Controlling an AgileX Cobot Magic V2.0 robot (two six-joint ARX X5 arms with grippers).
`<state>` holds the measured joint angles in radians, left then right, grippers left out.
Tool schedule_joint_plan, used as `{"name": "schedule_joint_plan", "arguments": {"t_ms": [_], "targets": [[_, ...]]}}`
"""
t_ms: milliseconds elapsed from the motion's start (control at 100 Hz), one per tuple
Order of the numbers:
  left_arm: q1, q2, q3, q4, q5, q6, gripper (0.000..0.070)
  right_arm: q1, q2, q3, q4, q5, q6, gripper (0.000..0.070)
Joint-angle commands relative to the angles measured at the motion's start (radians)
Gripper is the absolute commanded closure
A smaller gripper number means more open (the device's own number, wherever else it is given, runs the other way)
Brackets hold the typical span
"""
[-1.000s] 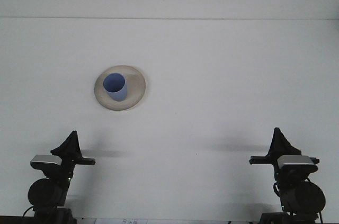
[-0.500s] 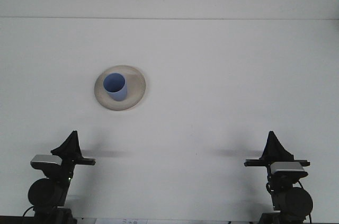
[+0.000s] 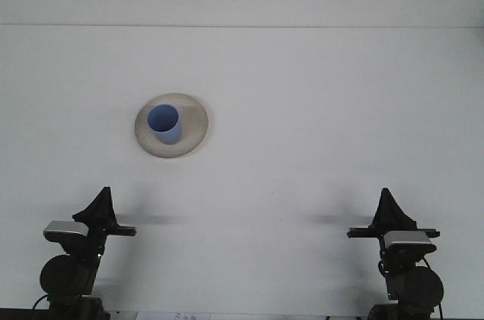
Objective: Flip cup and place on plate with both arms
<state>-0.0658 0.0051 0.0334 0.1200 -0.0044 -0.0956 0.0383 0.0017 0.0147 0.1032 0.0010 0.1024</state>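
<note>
Standing upright, mouth up, a blue cup (image 3: pixel 164 124) sits on a beige plate (image 3: pixel 194 132); left gripper (image 3: pixel 100 201) and right gripper (image 3: pixel 388 205) wait near the table edge.

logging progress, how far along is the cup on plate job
Looks essentially done: the blue plastic cup stands upright, mouth up, on the round beige plate. Nothing is in hand; the left gripper and right gripper sit near the white table's front edge, away from the cup. Nothing visibly left.
</note>
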Motion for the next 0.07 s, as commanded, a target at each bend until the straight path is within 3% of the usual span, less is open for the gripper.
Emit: {"name": "schedule_joint_plan", "arguments": {"t_ms": [0,60], "targets": [[0.001,-0.002,-0.019,0.012,0.001,0.001,0.0688,0.000,0.000,-0.002,0.010,0.000,0.006,0.0700],[0.001,-0.002,-0.019,0.012,0.001,0.001,0.0688,0.000,0.000,-0.002,0.010,0.000,0.006,0.0700]]}}
